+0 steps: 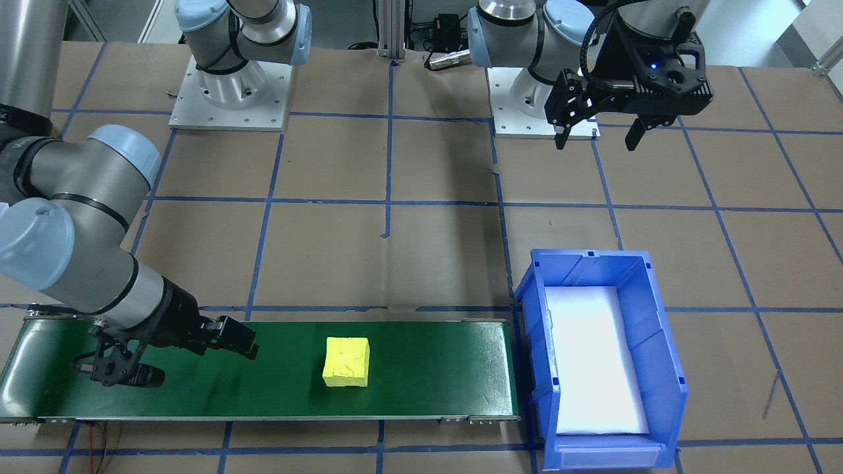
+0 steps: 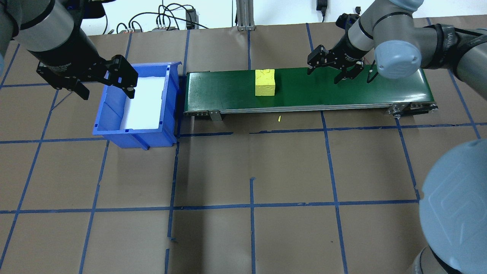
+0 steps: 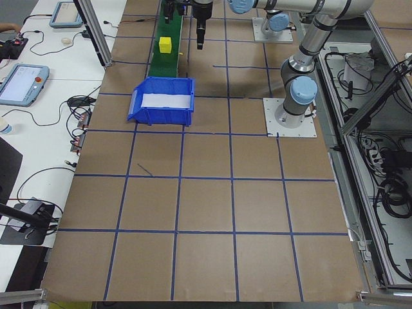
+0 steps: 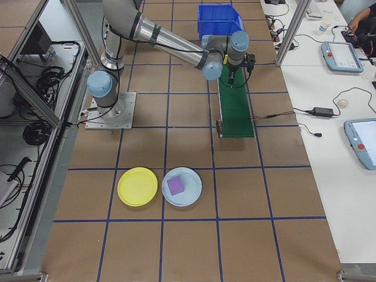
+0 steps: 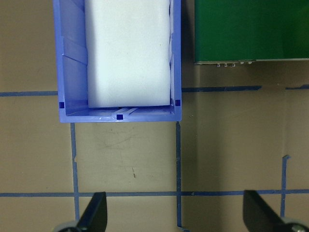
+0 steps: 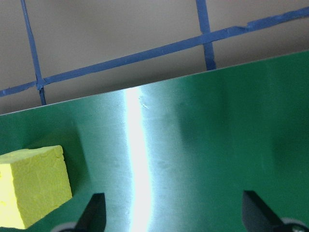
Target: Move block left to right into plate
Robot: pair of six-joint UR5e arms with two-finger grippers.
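Right gripper [image 2: 334, 70]: fingers spread, empty, low over the green conveyor belt [image 2: 342, 89], just right of the block.
Left gripper [image 2: 104, 83]: spread, empty, high above table near blue bin [image 2: 110, 118].
Block [image 2: 264, 82]: yellow, mid-belt.
Plate [image 4: 137, 186]: yellow, well apart from the belt.

Bright, even overhead lighting in all views. Strong vertical glare streak on green belt [image 6: 137, 164] in right wrist view, centre-left; fainter sheen at belt's left end in front-facing view. White liner in blue bin [image 1: 596, 362] blown out, detail lost. Soft arm shadows on brown desk [image 2: 251, 160], centre of overhead and front-facing views. Yellow block [image 6: 31, 186] slightly soft at lower left. Side views small, distant objects low in detail.
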